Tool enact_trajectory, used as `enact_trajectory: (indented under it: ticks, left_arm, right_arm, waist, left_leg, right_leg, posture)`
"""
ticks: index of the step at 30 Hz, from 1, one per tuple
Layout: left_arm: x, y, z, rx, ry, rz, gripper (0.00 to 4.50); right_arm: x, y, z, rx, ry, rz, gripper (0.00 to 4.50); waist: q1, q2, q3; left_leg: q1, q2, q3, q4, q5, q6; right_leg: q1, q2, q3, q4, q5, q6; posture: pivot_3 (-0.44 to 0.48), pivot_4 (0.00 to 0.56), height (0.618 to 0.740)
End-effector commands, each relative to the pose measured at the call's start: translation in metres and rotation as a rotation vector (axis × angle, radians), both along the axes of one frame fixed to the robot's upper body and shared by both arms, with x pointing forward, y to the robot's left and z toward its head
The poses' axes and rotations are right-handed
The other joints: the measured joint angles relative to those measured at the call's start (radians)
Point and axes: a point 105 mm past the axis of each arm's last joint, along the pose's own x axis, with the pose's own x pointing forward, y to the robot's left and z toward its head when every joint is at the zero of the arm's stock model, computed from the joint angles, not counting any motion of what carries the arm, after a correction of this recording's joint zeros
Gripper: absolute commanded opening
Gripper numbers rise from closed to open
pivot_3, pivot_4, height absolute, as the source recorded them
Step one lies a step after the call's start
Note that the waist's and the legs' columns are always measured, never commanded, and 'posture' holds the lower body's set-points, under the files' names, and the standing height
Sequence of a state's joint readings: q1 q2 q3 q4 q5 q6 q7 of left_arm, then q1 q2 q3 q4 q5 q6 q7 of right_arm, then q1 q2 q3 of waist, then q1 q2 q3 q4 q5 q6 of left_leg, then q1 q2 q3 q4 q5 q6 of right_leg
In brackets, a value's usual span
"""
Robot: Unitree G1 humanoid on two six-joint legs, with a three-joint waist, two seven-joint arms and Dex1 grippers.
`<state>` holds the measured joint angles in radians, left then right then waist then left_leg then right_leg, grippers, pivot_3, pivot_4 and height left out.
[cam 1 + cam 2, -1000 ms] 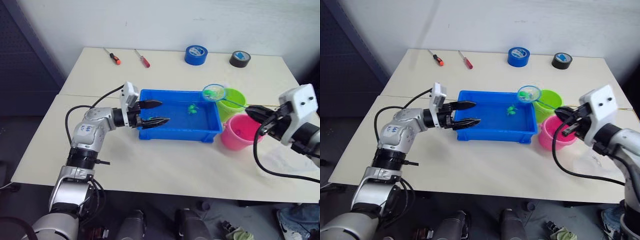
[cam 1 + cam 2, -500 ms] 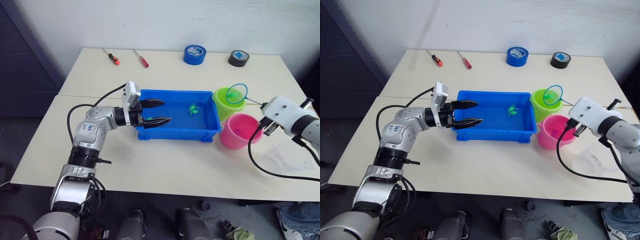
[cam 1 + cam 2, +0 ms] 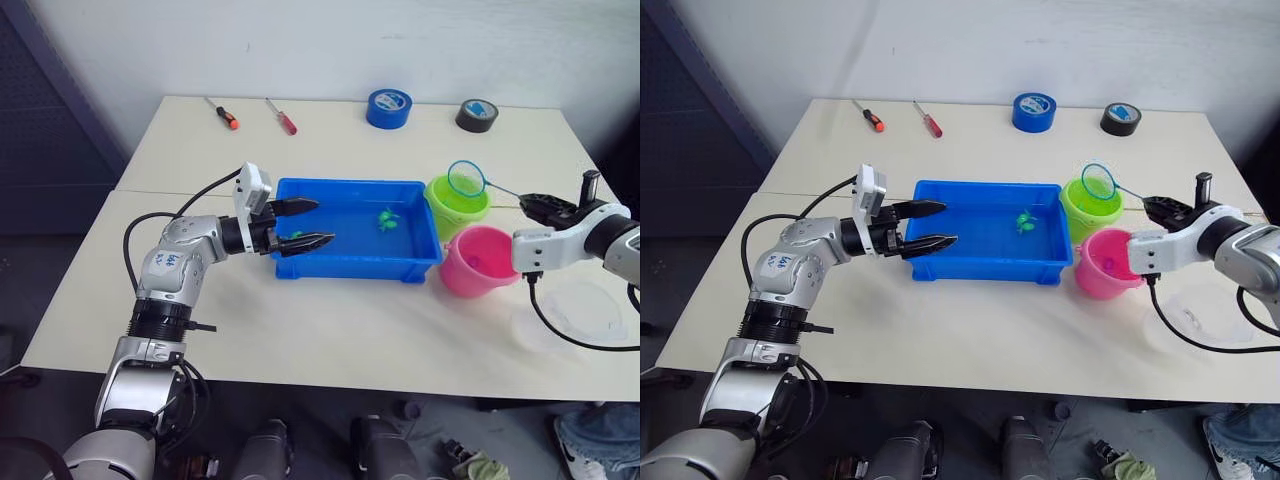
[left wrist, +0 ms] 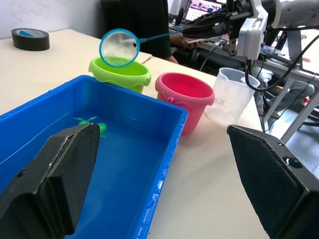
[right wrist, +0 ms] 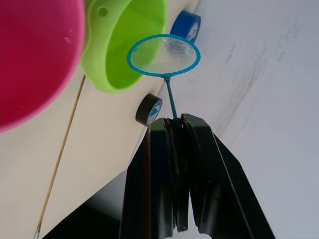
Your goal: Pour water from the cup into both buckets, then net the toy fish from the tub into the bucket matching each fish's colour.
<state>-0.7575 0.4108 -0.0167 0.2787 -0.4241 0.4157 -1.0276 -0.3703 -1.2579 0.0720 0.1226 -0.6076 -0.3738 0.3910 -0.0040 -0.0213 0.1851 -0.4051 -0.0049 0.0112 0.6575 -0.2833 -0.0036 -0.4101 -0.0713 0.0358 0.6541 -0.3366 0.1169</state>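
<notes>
Nearest, a clear cup (image 3: 585, 312) stands on the pale counter (image 3: 330, 330) beside the pink bucket (image 3: 478, 262). The left end effector (image 3: 306, 223) has its fingers spread apart at the near left end of the blue tub (image 3: 355, 268), where green toy fish (image 3: 386, 216) float in water. The right end effector (image 3: 533, 203) is clamped on the thin handle of the net (image 3: 466, 178), whose hoop hangs over the green bucket (image 3: 455, 205). Farther back lie two tape rolls (image 3: 388, 108) and two screwdrivers (image 3: 280, 116).
</notes>
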Motion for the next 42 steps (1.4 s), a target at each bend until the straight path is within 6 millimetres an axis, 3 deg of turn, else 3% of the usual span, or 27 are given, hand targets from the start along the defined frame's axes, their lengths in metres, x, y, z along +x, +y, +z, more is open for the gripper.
enact_trajectory:
  ticks: [1, 6, 9, 12, 17, 21, 25, 30, 42]
  left_arm:
    - [-0.004, -0.001, 0.01, -0.021, -0.046, -0.012, 4.47]
    - [-0.001, 0.004, 0.001, 0.015, -0.028, -0.003, 4.47]
    - [-0.005, 0.008, -0.008, 0.058, -0.024, -0.015, 4.47]
    - [-0.006, 0.009, -0.008, 0.059, -0.02, -0.018, 4.47]
    - [-0.008, 0.005, -0.009, 0.077, -0.031, -0.035, 4.47]
    - [-0.011, -0.001, -0.011, 0.077, -0.04, -0.039, 4.47]
    - [-0.012, 0.0, -0.01, 0.068, -0.042, -0.026, 4.47]
    - [-0.012, 0.005, -0.01, 0.064, -0.043, 0.0, 4.47]
    - [-0.014, 0.012, -0.007, 0.052, -0.041, 0.042, 4.47]
  right_arm:
    - [-0.002, -0.003, 0.031, 0.136, -0.075, -0.022, 0.0]
    - [-0.006, 0.004, 0.044, 0.793, -0.02, -0.099, 0.0]
    - [-0.022, 0.039, 0.046, 1.291, 0.22, -0.069, 0.0]
    - [-0.037, 0.063, 0.037, 1.476, 0.435, -0.082, 0.0]
    - [-0.047, 0.075, 0.019, 1.591, 0.602, -0.183, 0.0]
    - [-0.047, 0.078, -0.018, 1.687, 0.73, -0.33, 0.0]
    - [-0.044, 0.075, -0.036, 1.728, 0.776, -0.413, 0.0]
    - [-0.039, 0.069, -0.046, 1.783, 0.826, -0.478, 0.0]
    - [-0.01, 0.062, -0.049, 1.815, 0.735, -0.491, 0.0]
  waist:
    - [0.0, 0.0, 0.0]
    - [0.0, 0.0, 0.0]
    - [0.0, 0.0, 0.0]
    - [0.003, 0.0, 0.0]
    - [0.005, 0.0, 0.0]
    - [0.004, 0.0, 0.0]
    - [0.002, 0.0, 0.0]
    - [0.001, 0.0, 0.0]
    - [0.001, 0.0, 0.0]
  left_leg:
    - [0.0, 0.0, 0.0, 0.0, 0.0, 0.0]
    - [0.0, 0.003, 0.0, 0.003, 0.0, 0.0]
    - [0.0, 0.005, -0.002, 0.005, -0.001, -0.002]
    - [0.0, 0.006, -0.004, 0.005, -0.001, -0.002]
    - [-0.001, 0.001, -0.006, 0.005, -0.006, 0.007]
    - [-0.001, 0.0, -0.006, 0.005, -0.006, 0.008]
    - [-0.002, 0.0, -0.005, 0.005, -0.006, 0.008]
    - [-0.001, 0.0, -0.004, 0.005, -0.006, 0.008]
    - [-0.001, 0.0, -0.004, 0.005, -0.006, 0.008]
  right_leg:
    - [0.0, 0.0, 0.0, 0.0, 0.0, 0.0]
    - [0.002, 0.005, 0.0, 0.003, 0.0, 0.0]
    - [0.002, 0.005, 0.0, 0.005, 0.0, 0.0]
    - [0.002, 0.002, 0.0, 0.007, 0.0, 0.0]
    - [0.002, -0.005, 0.0, 0.004, 0.0, 0.0]
    - [0.002, -0.006, 0.0, 0.004, 0.0, 0.0]
    - [0.001, -0.005, 0.0, 0.005, 0.0, 0.0]
    - [0.001, -0.005, -0.001, 0.004, 0.0, 0.0]
    - [0.001, -0.005, -0.001, 0.005, 0.0, 0.0]
  posture:
    - [0.0, 0.15, 0.74]
    - [0.0, 0.15, 0.74]
    - [0.0, 0.15, 0.74]
    - [0.0, 0.15, 0.74]
    - [0.0, 0.15, 0.74]
    - [0.0, 0.15, 0.74]
    - [0.0, 0.15, 0.74]
    - [0.0, 0.15, 0.74]
    - [0.0, 0.15, 0.74]
